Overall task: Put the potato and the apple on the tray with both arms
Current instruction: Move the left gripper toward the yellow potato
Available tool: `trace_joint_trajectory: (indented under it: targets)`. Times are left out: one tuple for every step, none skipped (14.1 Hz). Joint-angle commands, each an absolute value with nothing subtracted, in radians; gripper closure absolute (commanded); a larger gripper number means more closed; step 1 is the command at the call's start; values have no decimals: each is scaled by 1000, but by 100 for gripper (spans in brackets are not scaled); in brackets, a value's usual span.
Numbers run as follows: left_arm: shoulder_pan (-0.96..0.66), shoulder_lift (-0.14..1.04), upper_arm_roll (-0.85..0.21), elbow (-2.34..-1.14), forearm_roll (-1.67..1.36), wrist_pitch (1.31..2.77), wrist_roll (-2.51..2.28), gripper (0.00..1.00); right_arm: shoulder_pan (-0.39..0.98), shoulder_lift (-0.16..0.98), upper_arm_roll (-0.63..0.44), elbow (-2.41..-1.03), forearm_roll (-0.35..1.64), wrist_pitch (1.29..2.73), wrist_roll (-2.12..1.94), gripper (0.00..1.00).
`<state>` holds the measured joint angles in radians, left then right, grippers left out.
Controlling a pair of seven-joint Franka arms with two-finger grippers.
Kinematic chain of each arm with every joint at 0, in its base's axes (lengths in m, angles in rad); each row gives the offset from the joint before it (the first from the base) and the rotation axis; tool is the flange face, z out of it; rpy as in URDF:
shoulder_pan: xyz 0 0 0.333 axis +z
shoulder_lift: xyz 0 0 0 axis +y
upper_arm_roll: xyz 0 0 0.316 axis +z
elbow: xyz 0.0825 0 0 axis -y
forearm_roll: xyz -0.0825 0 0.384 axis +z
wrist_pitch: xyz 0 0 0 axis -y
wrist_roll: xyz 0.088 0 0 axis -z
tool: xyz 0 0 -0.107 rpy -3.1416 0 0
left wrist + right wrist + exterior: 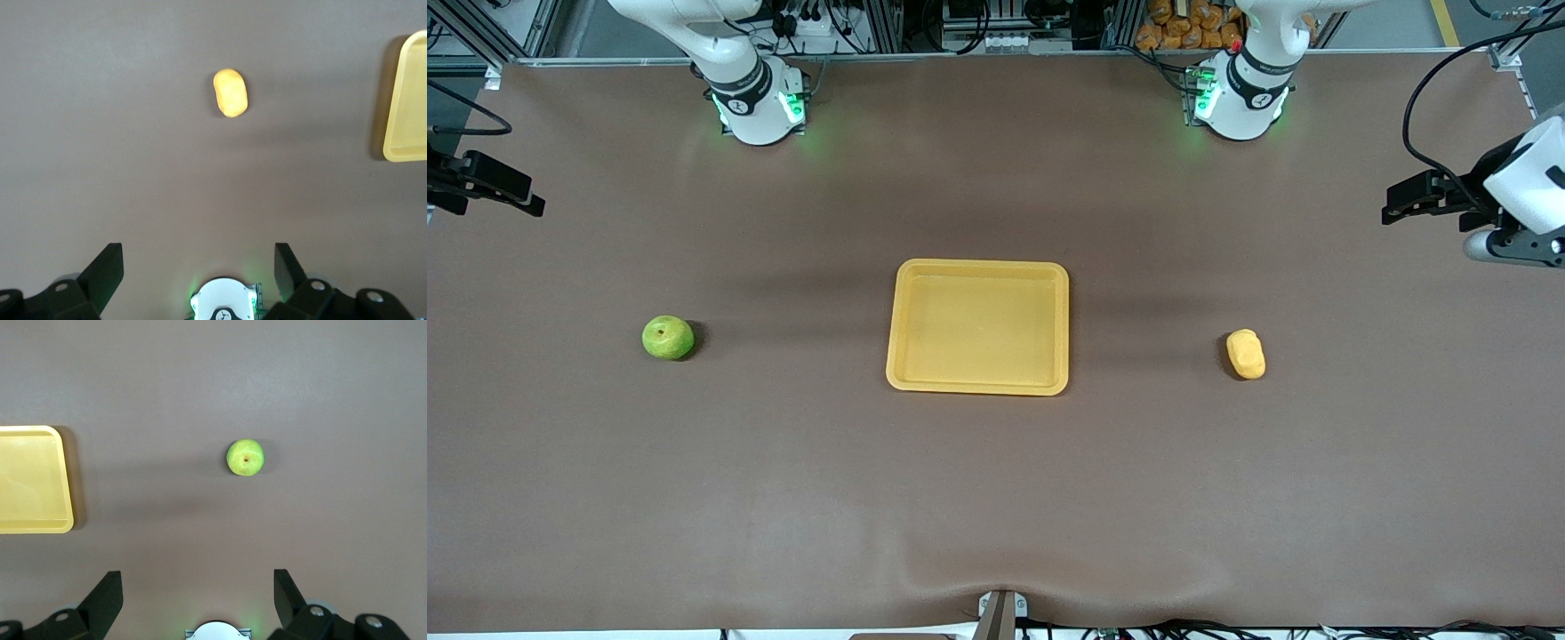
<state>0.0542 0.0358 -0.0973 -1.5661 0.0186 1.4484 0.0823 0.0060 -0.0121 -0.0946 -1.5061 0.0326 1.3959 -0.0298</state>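
Potato [1246, 354]: on worktop [996, 498], toward left arm's end, well apart from tray [978, 267]; long axis roughly toward the bases.
Apple [668, 338]: toward right arm's end.
Left end effector [1400, 200]: spread, empty, high over worktop edge; nearer the potato.
Right end effector [503, 191]: spread, empty; nearer the apple.
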Motion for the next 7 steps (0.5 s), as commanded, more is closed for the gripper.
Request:
trace_joint_trajectory:
  targets:
    - [52,70,-100,-1565,26,1436,74,0,3,-20,-97,-1508,35,1399,-17,0]
    - [51,84,-100,-1565,26,1442,74,0,2,-17,-95,-1505,35,1399,-17,0]
    - [49,101,-100,-1565,26,1445,71,0,2,-17,-97,-1503,32,1401,-17,0]
    - [49,113,-100,-1571,26,1450,66,0,0,-15,-97,-1496,34,1401,-17,0]
    - [51,115,-100,-1597,26,1468,64,0,0,-12,-97,-1491,34,1401,-17,0]
    - [52,107,-100,-1638,26,1511,64,0,0,-9,-95,-1491,34,1401,-17,0]
    - [52,104,-100,-1676,26,1557,58,0,0,-8,-95,-1491,35,1401,-17,0]
